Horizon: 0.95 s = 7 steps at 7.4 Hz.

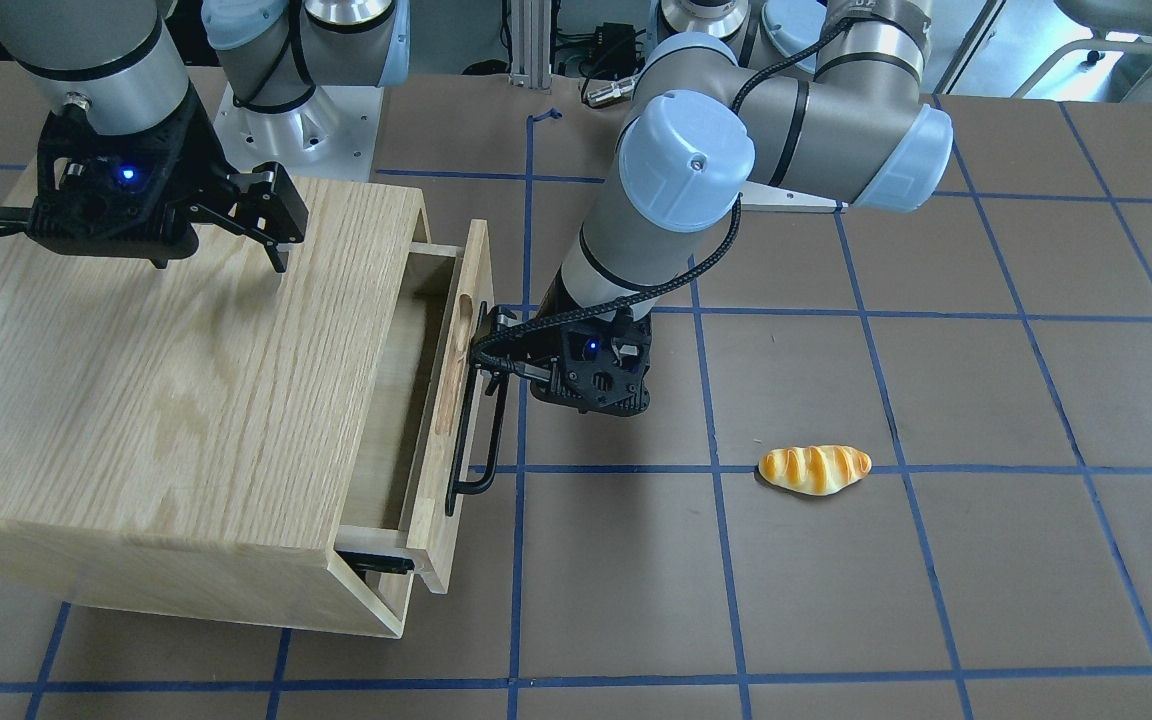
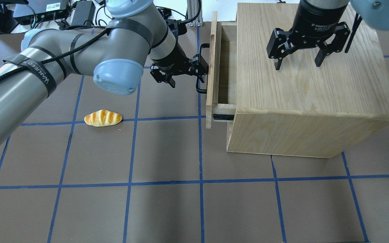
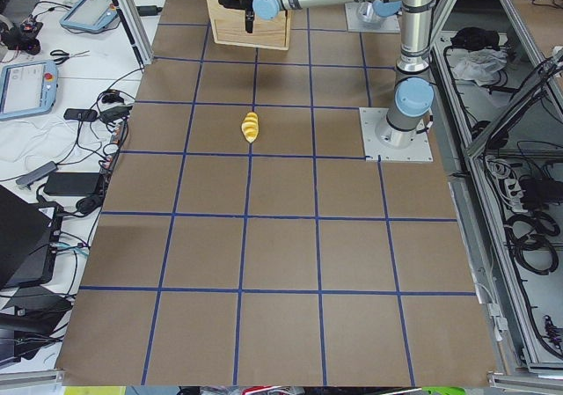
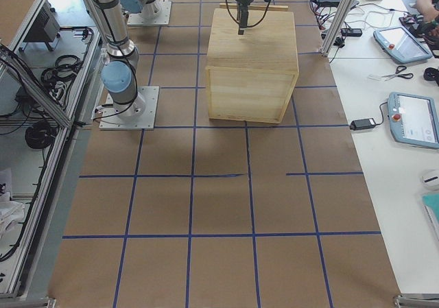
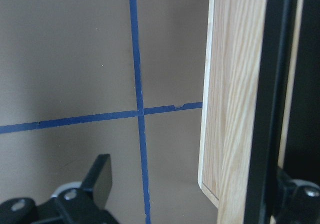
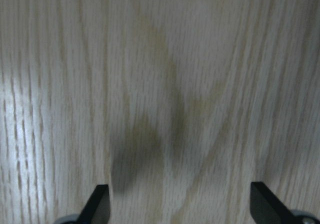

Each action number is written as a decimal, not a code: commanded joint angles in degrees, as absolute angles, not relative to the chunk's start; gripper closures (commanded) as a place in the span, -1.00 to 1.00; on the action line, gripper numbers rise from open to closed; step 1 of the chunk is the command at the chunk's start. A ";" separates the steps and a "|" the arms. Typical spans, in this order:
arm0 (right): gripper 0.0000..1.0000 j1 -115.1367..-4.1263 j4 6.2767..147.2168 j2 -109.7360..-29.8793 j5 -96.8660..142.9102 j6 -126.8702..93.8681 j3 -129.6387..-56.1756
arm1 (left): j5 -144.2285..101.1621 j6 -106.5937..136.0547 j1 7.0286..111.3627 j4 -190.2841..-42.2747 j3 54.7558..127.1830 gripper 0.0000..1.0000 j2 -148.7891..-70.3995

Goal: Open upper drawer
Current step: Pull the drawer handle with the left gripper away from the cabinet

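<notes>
One upper drawer point(image 2: 211, 101) stands partly pulled out of the oak cabinet point(image 2: 302, 101), its black bar handle point(image 5: 272, 109) inside the spread-apart left gripper point(image 2: 187, 71), seemingly hooked rather than clamped, while the right gripper point(image 2: 297, 64) hangs splayed above the cabinet top.

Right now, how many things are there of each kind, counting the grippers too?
oak cabinet: 1
upper drawer: 1
bread roll: 1
grippers: 2, the left gripper and the right gripper
Total: 5
</notes>
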<state>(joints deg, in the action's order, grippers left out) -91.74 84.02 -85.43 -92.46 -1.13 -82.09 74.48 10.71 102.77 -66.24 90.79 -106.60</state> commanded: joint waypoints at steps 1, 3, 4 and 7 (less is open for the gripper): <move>-1.00 -91.76 84.02 -85.43 -92.46 -1.14 -82.09 | 74.36 6.78 98.98 -70.74 90.88 -1.00 -104.69; -1.00 -91.76 84.02 -85.43 -92.46 -1.14 -82.09 | 74.44 6.59 97.05 -71.45 90.88 -1.00 -104.24; -1.00 -91.76 84.02 -85.43 -92.46 -1.14 -82.09 | 74.44 6.33 95.90 -72.15 90.88 -1.00 -103.80; -1.00 -91.76 84.02 -85.43 -92.46 -1.14 -82.09 | 74.53 5.46 94.41 -72.95 90.88 -1.00 -103.27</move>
<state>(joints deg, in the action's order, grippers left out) -91.76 84.02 -85.43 -92.46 -1.12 -82.09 74.52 6.12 95.44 -72.63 90.88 -103.56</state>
